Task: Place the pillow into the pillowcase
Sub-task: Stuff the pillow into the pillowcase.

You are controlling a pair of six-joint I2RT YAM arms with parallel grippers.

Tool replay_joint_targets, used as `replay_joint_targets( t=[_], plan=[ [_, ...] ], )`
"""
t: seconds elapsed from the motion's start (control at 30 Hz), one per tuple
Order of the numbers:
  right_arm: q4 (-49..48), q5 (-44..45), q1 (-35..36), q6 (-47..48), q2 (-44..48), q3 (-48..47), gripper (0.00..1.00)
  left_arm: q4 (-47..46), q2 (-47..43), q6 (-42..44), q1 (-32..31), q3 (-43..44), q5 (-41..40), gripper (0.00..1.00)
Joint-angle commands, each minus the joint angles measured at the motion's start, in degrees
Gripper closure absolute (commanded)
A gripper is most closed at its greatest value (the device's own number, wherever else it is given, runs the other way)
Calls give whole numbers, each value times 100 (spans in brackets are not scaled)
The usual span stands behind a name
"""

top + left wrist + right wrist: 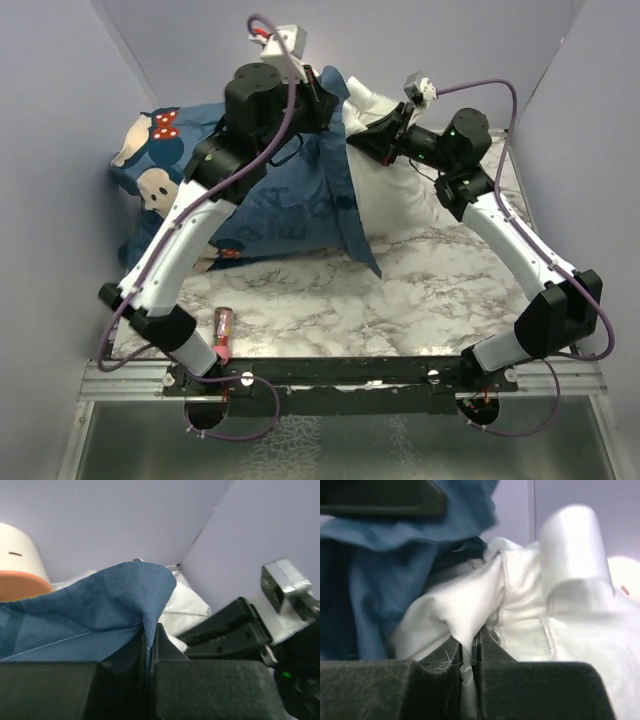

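Note:
The blue pillowcase [290, 205] with mouse faces lies at the back left of the table, its open edge lifted at the back middle. My left gripper [335, 105] is shut on that blue edge [135, 595] and holds it up. The white pillow [400, 200] lies to the right of the pillowcase, partly under its flap. My right gripper [360, 130] is shut on a fold of the pillow's white fabric [470, 610] near its shiny tags [572, 545], close beside the left gripper. The right arm [235, 630] shows in the left wrist view.
A cream-and-orange cylinder [20, 565] stands behind the pillowcase at the back wall. A small red tube [222, 330] lies near the table's front left edge. Lilac walls close in the left, back and right. The marble tabletop [400, 300] shows in front.

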State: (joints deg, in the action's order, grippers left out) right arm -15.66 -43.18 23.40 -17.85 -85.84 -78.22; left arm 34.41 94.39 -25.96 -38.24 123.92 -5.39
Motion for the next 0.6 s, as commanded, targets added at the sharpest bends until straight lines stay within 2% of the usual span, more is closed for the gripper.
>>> replay_joint_targets(
  t=[0.0,0.13,0.2,0.27,0.37,0.43,0.5,0.57],
  plan=[
    [-627,-349,-2,443,423,411,99,-2778,-1666,-597,-245,-1332,1237,100],
    [-240,-754,-2,712,1278,2682,97,-3720,-2867,-1518,-245,-4374,1360,100],
    [371,-842,-2,817,1744,3537,94,-4259,-3223,-2228,-253,-5828,1742,100],
    [1144,-1025,-2,841,2326,4125,84,-4616,-3435,-2961,-401,-6945,2052,100],
    [1957,-1103,-2,704,3479,4509,66,-4423,-3824,-3128,-940,-7689,1699,100],
    [2368,-1096,-2,550,4152,4336,56,-4139,-4124,-3134,-1043,-7848,1489,100],
    [2737,-1180,-2,535,4497,3605,46,-3664,-4403,-2995,-1044,-7774,1400,100],
    [3294,-947,-2,756,4336,2563,34,-3300,-4562,-2768,-1041,-7650,1450,100]
  ],
)
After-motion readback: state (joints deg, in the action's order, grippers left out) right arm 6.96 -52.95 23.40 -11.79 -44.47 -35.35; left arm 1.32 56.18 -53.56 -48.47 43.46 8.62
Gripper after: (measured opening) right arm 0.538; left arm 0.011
